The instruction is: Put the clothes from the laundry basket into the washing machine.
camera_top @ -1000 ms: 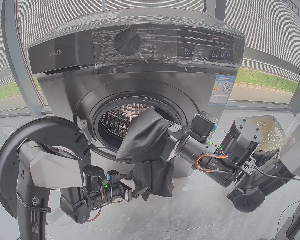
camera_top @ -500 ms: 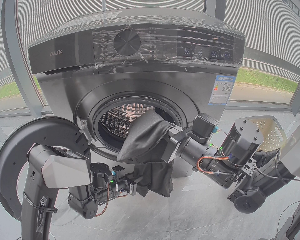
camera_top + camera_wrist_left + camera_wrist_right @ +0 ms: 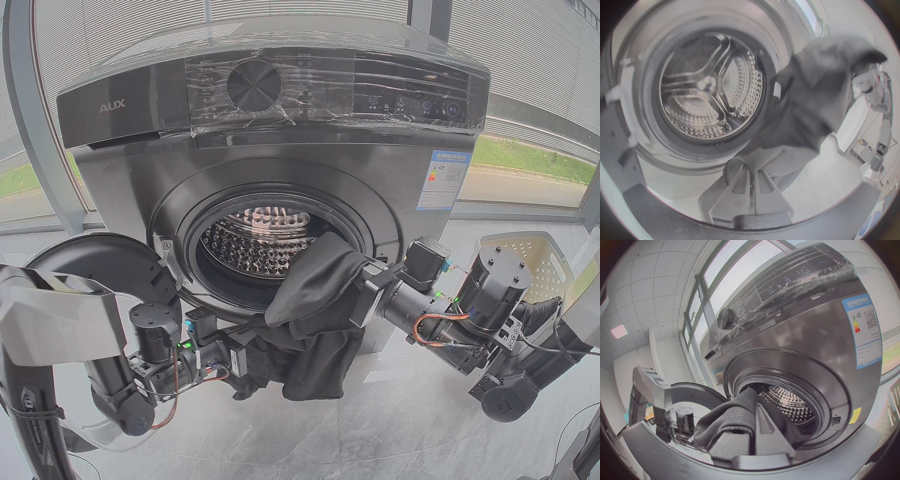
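Black garment hangs between the two grippers in front of the washing machine, outside the drum. Its upper part is draped over the right gripper, whose fingers are pressed together on the cloth, so the fabric hoods them. From there the cloth falls in folds, and its lower edge runs down to the left gripper, which sits lower and to the robot's left of the right one and pinches a bunched corner between fingers drawn tight. The drum's round opening lies just beyond the right gripper, the garment overlapping its lower right rim. The door stands swung open to the left of the left gripper. The laundry basket stands on the floor behind the right arm.
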Available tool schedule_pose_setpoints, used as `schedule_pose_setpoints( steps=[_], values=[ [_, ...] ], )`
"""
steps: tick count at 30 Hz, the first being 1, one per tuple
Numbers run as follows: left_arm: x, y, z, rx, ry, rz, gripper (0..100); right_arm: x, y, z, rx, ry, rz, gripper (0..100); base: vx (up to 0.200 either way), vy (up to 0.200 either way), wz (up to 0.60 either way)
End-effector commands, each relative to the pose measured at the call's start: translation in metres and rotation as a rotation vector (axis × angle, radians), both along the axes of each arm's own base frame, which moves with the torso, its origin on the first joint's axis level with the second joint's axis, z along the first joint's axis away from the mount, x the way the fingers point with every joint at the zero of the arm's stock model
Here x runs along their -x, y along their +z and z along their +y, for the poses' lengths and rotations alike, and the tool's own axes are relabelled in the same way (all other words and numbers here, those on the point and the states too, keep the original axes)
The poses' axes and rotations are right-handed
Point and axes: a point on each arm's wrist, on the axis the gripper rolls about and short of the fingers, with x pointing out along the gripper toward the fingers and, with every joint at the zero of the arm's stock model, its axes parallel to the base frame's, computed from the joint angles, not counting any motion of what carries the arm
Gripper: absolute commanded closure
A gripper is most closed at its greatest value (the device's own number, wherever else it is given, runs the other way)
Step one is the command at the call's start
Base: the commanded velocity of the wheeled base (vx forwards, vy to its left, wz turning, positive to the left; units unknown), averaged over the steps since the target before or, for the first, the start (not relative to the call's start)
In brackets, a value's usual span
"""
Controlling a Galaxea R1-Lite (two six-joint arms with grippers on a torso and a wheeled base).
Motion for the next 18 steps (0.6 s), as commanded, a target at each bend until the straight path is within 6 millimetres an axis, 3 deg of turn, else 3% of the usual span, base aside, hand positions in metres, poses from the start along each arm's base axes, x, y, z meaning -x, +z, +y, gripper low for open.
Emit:
schedule_pose_setpoints(
  steps=[1,8,18],
  values=[
    [0.036,0.059,0.028,0.067,-0.001,-0.116,100,0.002,-0.017,-0.018,0.011,-0.033,0.028,100,0.0,0.0,0.0],
    [0.037,0.071,0.034,0.085,0.01,-0.159,100,0.009,-0.042,-0.045,0.022,-0.068,0.159,100,0.0,0.0,0.0],
    [0.041,0.091,0.041,0.149,0.025,-0.2,100,0.005,-0.046,-0.062,-0.073,-0.109,0.263,100,0.0,0.0,0.0]
  ],
)
